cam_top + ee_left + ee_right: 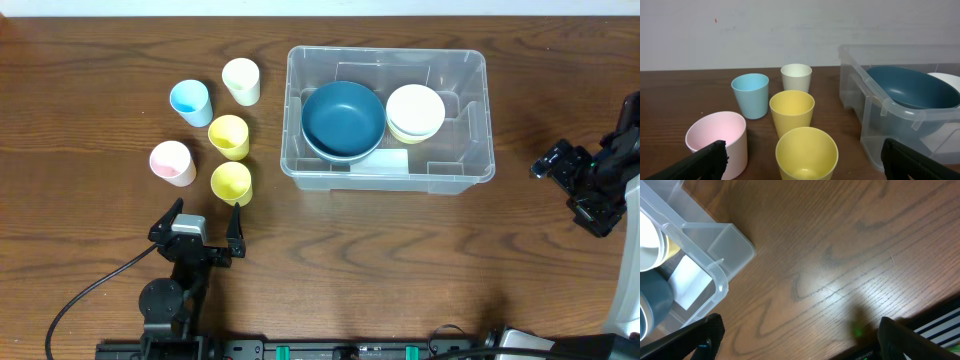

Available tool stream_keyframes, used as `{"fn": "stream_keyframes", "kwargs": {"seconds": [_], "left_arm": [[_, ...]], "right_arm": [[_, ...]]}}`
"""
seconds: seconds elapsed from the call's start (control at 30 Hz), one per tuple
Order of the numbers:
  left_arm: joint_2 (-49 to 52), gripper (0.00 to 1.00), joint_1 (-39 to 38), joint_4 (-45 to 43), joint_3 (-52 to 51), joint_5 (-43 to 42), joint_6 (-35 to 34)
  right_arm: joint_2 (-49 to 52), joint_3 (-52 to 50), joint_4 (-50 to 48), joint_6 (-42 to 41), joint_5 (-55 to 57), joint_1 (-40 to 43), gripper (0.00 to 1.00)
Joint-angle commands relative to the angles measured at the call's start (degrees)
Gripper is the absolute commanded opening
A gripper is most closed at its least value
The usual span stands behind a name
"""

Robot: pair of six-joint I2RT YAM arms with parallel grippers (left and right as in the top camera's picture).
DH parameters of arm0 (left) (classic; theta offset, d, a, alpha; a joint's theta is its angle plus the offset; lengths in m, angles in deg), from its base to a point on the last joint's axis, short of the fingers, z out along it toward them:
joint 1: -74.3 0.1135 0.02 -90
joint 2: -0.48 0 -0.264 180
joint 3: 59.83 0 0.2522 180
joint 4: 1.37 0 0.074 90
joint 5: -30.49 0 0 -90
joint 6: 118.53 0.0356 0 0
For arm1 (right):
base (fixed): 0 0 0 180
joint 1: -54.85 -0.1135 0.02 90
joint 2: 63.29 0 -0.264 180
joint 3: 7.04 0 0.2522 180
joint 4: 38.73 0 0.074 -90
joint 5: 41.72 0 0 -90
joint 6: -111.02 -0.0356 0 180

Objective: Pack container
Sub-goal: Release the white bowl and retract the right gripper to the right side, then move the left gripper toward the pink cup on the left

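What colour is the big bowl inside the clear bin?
The bowl is dark blue; overhead view shows it best.

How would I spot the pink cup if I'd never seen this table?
Find the big clear container; five small cups cluster to its left in the overhead view. The pink cup is the one farthest from the container, and the only pink one among blue, cream and yellow neighbours.
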Motion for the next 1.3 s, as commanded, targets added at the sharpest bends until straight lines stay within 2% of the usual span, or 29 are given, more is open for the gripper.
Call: {"fn": "stream_keyframes", "kwargs": {"seconds": [0.0, 0.6, 0.7, 0.9, 1.1, 1.27], "left_arm": [[-0.3, 0.98, 0.2, 1.9, -1.0, -0.8, 0.8], [-0.3, 0.98, 0.2, 1.7, -1.0, -0.9, 0.7], [0.0, 0.98, 0.2, 2.0, -1.0, -1.1, -2.4], [1.6, 0.98, 0.2, 3.5, 1.1, -7.2, -3.6], [8.9, 0.98, 0.2, 12.9, 13.8, -2.2, -3.5], [23.5, 0.98, 0.2, 25.9, 34.7, 1.2, 2.6]], "right_arm": [[-0.7, -0.3, -0.1, -0.6, -0.4, 0.4, 0.99], [-0.7, -0.3, -0.1, -0.6, -0.4, 0.4, 0.99], [-0.7, -0.3, -0.1, -0.6, -0.4, 0.4, 0.99], [-0.7, -0.3, -0.1, -0.6, -0.4, 0.4, 0.99], [-0.7, -0.3, -0.1, -0.6, -0.4, 0.4, 0.99], [-0.7, -0.3, -0.1, -0.6, -0.4, 0.4, 0.99]]}}
